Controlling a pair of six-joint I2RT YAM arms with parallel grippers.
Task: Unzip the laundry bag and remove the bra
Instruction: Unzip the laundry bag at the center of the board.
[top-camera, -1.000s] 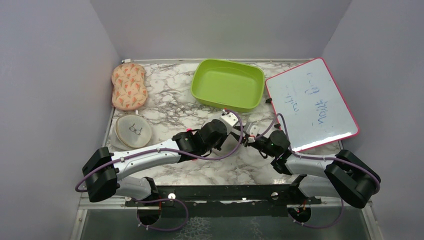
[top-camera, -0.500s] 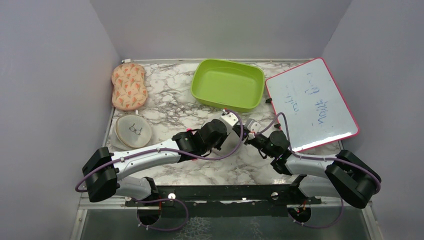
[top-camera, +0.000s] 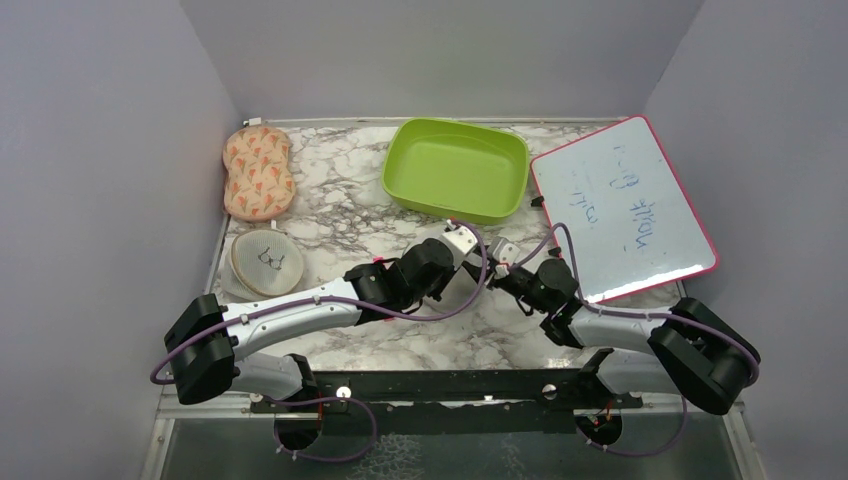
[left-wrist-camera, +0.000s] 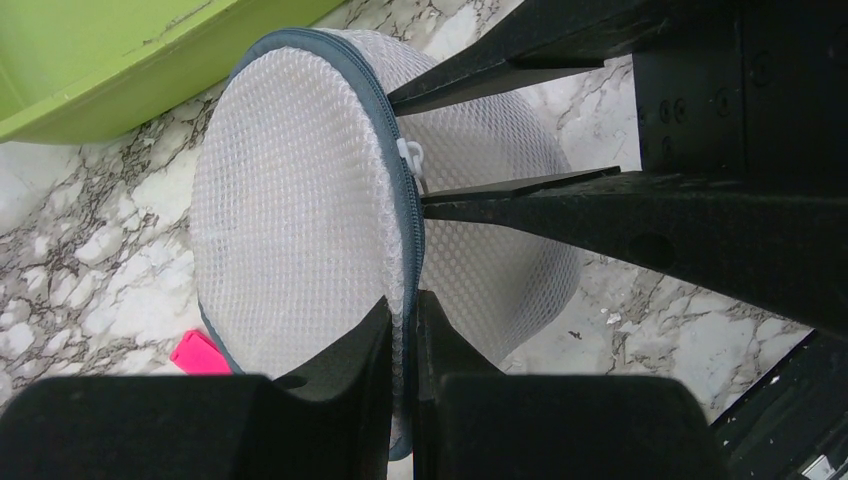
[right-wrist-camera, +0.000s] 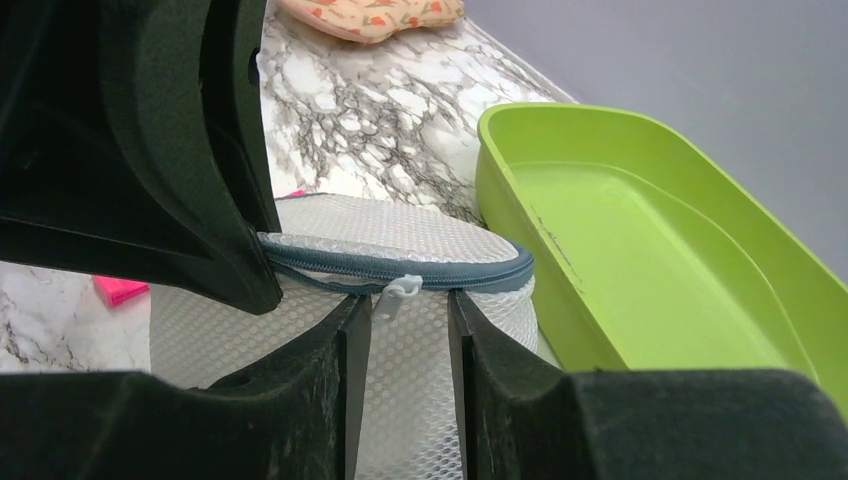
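The laundry bag (left-wrist-camera: 300, 220) is a round white mesh case with a grey-blue zip rim, held on edge above the marble table. My left gripper (left-wrist-camera: 402, 320) is shut on the zip rim at the bag's near edge. My right gripper (right-wrist-camera: 408, 320) is open, with its jaws on either side of the white zip pull (right-wrist-camera: 395, 292), which lies close to the left finger. The pull also shows in the left wrist view (left-wrist-camera: 410, 155) between the right fingers (left-wrist-camera: 560, 200). In the top view the left gripper (top-camera: 464, 250) and the right gripper (top-camera: 503, 272) meet at mid-table and hide the bag. No bra shows inside it.
A green tray (top-camera: 456, 168) stands just behind the grippers. A pink-framed whiteboard (top-camera: 620, 210) lies at the right. A beige mesh case with a bra icon (top-camera: 266, 262) and a peach patterned padded piece (top-camera: 258, 172) lie at the left. A small pink item (left-wrist-camera: 200, 352) lies under the bag.
My right gripper has edged slightly forward and left toward the bag. The left arm and the bag have not visibly moved.
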